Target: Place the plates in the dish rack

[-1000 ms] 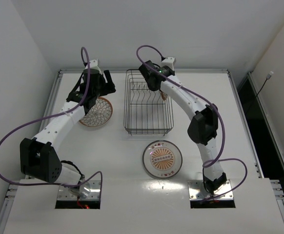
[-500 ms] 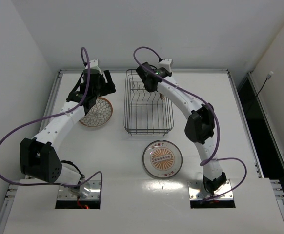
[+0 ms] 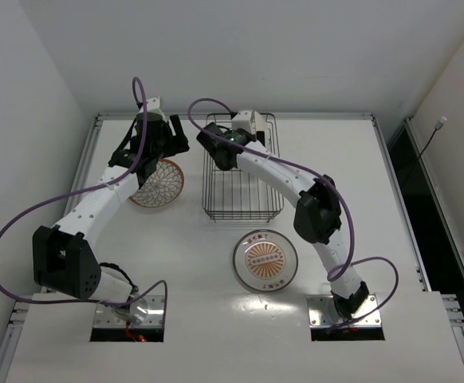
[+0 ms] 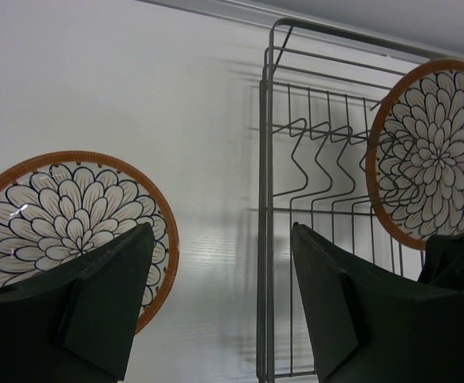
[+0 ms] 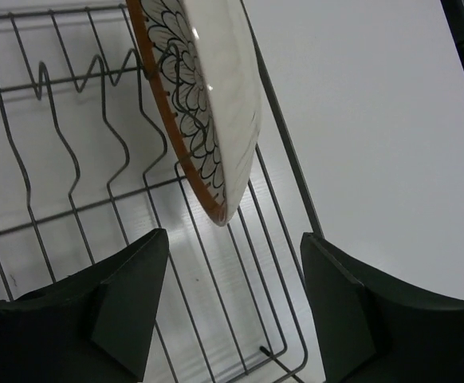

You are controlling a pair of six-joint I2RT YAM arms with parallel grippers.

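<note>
White worktop [image 3: 359, 199], bare walls [image 3: 256, 48]. Your left claw [image 4: 220, 239] gapes wide above a flat plate [image 4: 64, 207]; ahead of your equally wide right claw [image 5: 233, 239], an upright plate [image 5: 208, 104] stands in the dish rack [image 5: 276, 104].

You see a white table [image 3: 359, 183] beneath the left gripper [image 4: 220, 239], its metal edge rail [image 4: 208, 8] ahead of it.

The plate lying at the left [image 4: 64, 215] shows white petals outlined in black inside an orange-brown rim; the plate standing in the dish rack [image 4: 431, 152] bears the same petals and rim, its underside plain white; the near plate [image 3: 265, 259] has an orange-brown banded centre; the dish rack [image 3: 244, 215] is black wire; the bench [image 3: 176, 263] is white.
</note>
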